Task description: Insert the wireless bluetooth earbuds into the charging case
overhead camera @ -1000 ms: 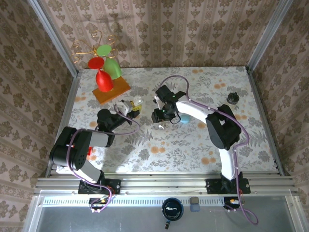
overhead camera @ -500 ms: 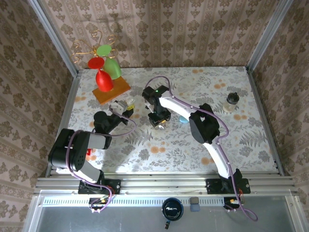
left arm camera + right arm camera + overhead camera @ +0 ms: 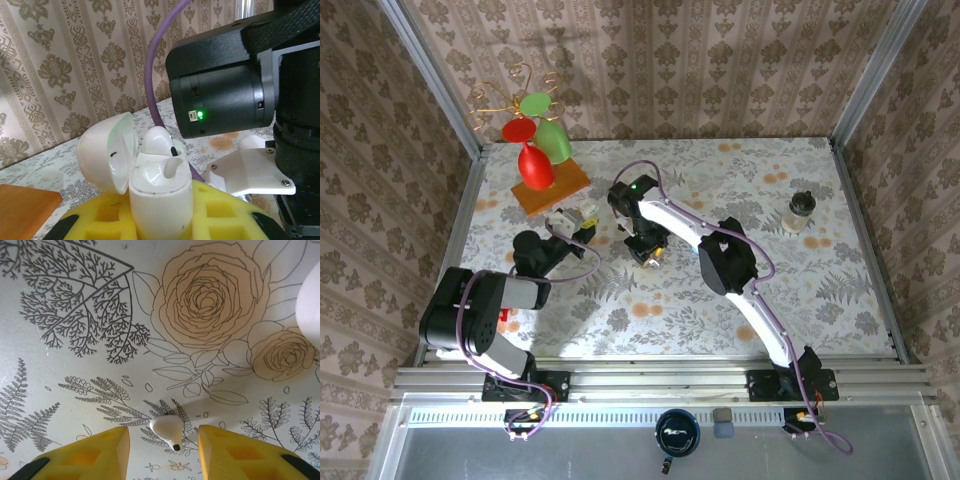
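Shut tight, the left claw [image 3: 160, 217] grips the white charging case [image 3: 161, 197] between its yellow foam pads [image 3: 100, 220], and the case stands roughly upright. Its lid [image 3: 107, 150] is swung open to the left. One seated earbud [image 3: 159, 142] pokes up from the body, white with a dark tip on its stem. In the top camera this claw sits at the left of the floral table [image 3: 720, 300], near a wooden board [image 3: 552, 187] carrying red and green glasses.

The right claw [image 3: 162, 450] hangs low over the table with its two yellow pads [image 3: 240, 452] parted. A loose earbud [image 3: 167, 430] lies on the cloth in the gap between them, small and white, with a dark tip pointing toward the camera. Bare cloth shows on both sides of it, so neither pad touches it and the claw holds nothing. A rounded white thing [image 3: 311, 300] cuts into the right edge of that view; I cannot tell what it is. Seen from above, the right claw is near the left one, toward the middle of the table. A small jar [image 3: 801, 212] stands well apart on the right.
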Controlling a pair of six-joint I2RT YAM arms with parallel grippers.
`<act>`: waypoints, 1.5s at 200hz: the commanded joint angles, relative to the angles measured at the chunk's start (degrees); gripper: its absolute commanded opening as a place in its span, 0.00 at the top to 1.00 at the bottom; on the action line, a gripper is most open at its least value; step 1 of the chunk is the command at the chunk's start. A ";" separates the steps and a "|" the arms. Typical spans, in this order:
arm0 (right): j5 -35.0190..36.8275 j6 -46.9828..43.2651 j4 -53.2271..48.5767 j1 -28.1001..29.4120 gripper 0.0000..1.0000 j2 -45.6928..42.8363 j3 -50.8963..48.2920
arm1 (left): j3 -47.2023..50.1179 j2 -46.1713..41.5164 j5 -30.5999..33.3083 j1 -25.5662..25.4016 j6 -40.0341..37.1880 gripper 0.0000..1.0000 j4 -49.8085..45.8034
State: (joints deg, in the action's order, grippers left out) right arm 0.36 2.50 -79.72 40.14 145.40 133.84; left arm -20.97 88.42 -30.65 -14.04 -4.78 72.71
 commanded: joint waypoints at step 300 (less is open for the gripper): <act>-9.77 8.97 40.46 -5.19 0.80 -33.86 -37.97 | -2.31 1.49 -10.01 -0.96 -1.07 0.95 1.56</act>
State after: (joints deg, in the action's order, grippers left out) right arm -4.36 7.97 -53.87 36.36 119.83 103.02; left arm -21.12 89.41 -36.29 -14.26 -4.78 72.66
